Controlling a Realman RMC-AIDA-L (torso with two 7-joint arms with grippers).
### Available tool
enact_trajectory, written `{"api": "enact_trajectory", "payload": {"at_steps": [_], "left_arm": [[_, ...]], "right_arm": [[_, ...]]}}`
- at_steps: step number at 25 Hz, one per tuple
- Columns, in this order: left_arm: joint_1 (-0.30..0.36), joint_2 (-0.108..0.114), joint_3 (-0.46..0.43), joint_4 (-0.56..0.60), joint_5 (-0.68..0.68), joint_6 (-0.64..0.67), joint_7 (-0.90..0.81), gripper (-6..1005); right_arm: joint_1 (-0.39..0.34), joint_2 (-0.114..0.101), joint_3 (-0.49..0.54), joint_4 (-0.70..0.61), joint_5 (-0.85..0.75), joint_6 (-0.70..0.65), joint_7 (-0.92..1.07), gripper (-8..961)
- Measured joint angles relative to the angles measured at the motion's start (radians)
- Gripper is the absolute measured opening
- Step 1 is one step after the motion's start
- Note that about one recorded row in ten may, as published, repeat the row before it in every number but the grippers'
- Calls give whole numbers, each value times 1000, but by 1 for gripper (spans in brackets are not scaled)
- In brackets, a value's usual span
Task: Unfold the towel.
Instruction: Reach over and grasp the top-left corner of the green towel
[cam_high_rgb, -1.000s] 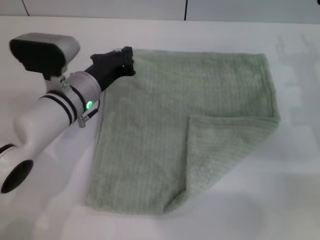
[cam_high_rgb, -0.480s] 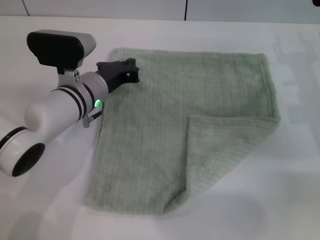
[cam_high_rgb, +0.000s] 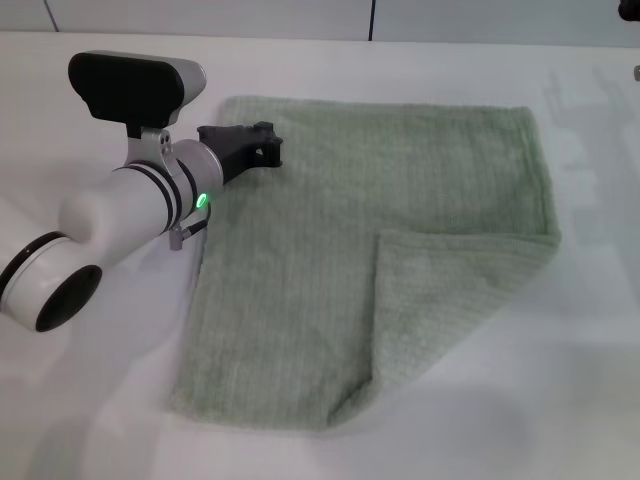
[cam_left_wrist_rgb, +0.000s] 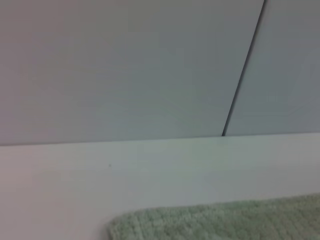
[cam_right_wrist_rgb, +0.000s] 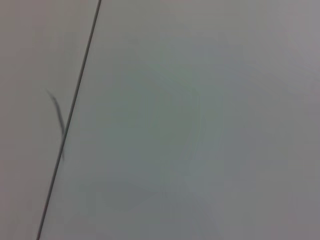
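While the left end effector hangs over the cloth's far-left part, the layout reads as follows:

Left end effector (cam_high_rgb: 262, 147): over the towel near its far-left corner, dark fingers pointing right across the cloth; whether they are parted or pressed together I cannot tell, and nothing appears to be gripped.
Towel (cam_high_rgb: 330, 260): pale sage-green, lying flat on the white tabletop (cam_high_rgb: 90, 400), filling the middle of the head view; in the left wrist view only its far hem shows (cam_left_wrist_rgb: 215, 222).
Folded flap (cam_high_rgb: 450, 290): the near-right corner lies doubled back onto the cloth, its crease running from the near edge diagonally to the right hem.
Relation: the flap lies well apart from the left end effector, toward the near right.
Right end effector: only a bit shows at the head view's top right edge, though that side seems nearer the flap.
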Motion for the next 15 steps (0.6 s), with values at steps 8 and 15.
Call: {"api": "enact_trajectory", "payload": {"at_steps": [8, 15], "left_arm": [[-13, 2, -14, 10, 0, -67, 9, -2], [-13, 5, -38, 10, 0, -89, 10, -2]], "right_arm": [[-3, 0, -17, -1, -1, 0, 0, 589], [-3, 0, -24, -2, -2, 1, 0, 589]]}}
